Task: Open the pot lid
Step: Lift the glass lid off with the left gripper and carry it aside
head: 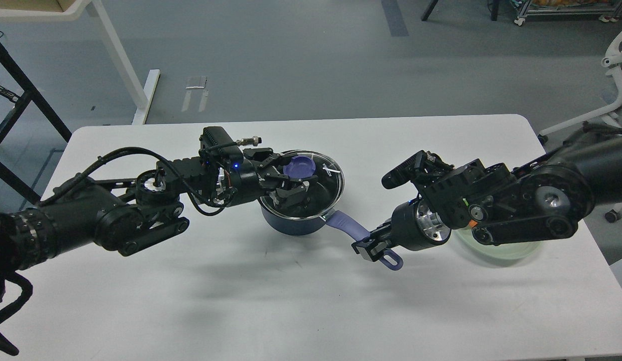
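The right gripper (369, 246) is clamped on the lavender handle (363, 234) of the pot (290, 224), close to the handle's holed end. Behind the right arm, a pale green plate (496, 248) lies on the white table (190, 291), partly hidden. The pot stands near the table's centre with the lid (325, 176) seated on it. The left gripper (289, 176) reaches over the lid, fingers (270, 163) spread either side of the purple knob (300, 167), not visibly closed on it.
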`<action>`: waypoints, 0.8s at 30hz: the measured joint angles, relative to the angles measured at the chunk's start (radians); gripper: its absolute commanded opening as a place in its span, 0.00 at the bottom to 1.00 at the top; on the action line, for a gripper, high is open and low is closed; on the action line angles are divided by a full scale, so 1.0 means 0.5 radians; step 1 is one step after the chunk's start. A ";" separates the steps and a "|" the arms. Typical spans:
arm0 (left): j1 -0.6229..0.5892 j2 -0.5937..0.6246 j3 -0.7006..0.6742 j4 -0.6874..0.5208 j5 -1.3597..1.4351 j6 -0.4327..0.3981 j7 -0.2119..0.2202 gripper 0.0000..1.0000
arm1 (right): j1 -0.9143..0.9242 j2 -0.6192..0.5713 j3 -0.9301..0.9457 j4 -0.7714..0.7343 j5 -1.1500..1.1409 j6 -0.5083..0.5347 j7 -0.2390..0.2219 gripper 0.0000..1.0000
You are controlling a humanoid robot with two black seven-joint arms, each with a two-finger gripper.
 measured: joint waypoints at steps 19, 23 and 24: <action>-0.155 0.647 0.002 -0.044 -0.240 0.019 -0.107 0.44 | 0.001 -0.009 0.007 -0.017 0.000 0.000 0.003 0.18; -0.022 0.891 0.062 -0.024 -0.246 0.017 -0.108 0.45 | 0.001 -0.006 0.009 -0.017 0.000 0.000 0.003 0.18; 0.023 0.933 0.074 -0.016 -0.246 0.020 -0.109 0.45 | 0.001 -0.004 0.009 -0.017 0.000 0.000 0.003 0.18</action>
